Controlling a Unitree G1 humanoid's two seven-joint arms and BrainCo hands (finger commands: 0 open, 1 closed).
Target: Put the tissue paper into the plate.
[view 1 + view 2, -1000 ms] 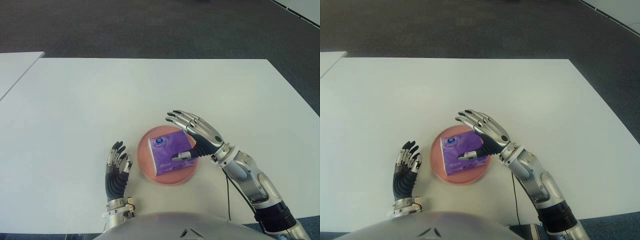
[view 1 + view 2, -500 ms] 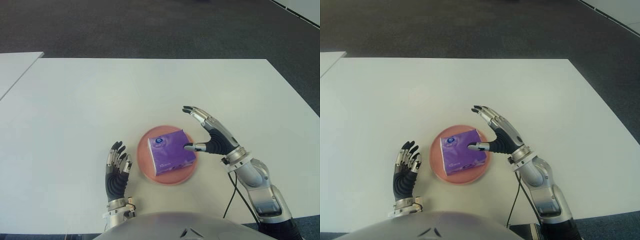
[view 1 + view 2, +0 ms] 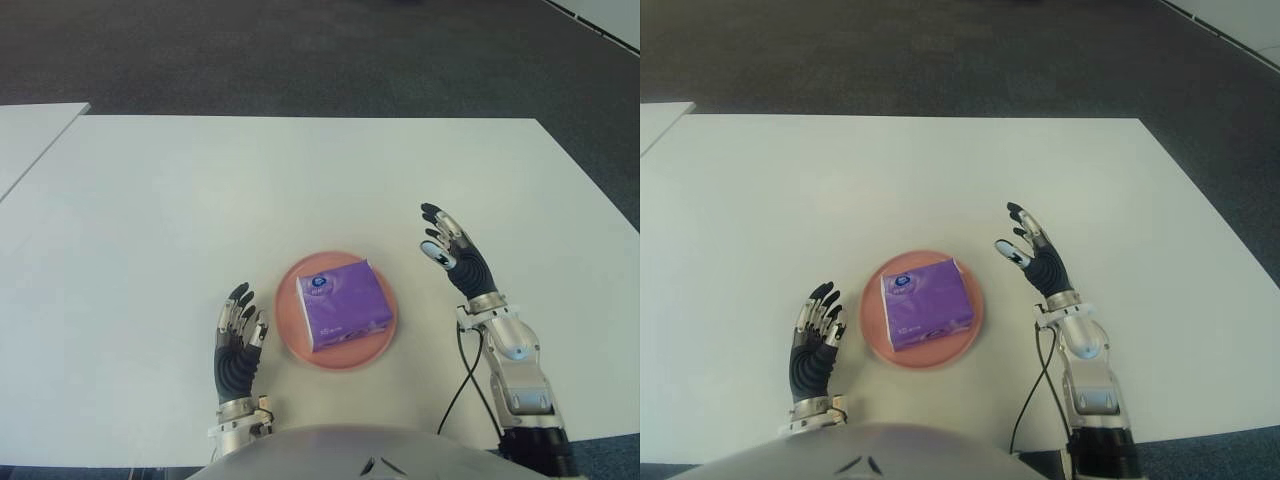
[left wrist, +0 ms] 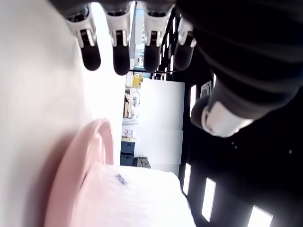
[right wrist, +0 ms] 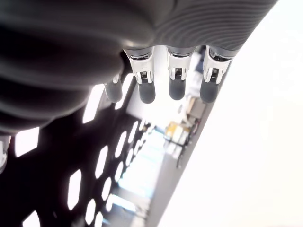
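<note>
Fingers straight and empty, right hand [image 3: 458,262] stands upright beside the plate [image 3: 288,320] holding tissue paper [image 3: 343,304].

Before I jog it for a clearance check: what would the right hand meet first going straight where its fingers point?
Probably nothing: the right hand points away over bare table, beside the plate.

Bare table [image 3: 300,180] all around plate [image 3: 290,325]; only tissue pack [image 3: 343,303] occupies it; both hands flank, apart.

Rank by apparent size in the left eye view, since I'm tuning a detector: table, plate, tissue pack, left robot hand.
1. table
2. plate
3. tissue pack
4. left robot hand, though it looks close to the pack, so that order is unsure.
</note>
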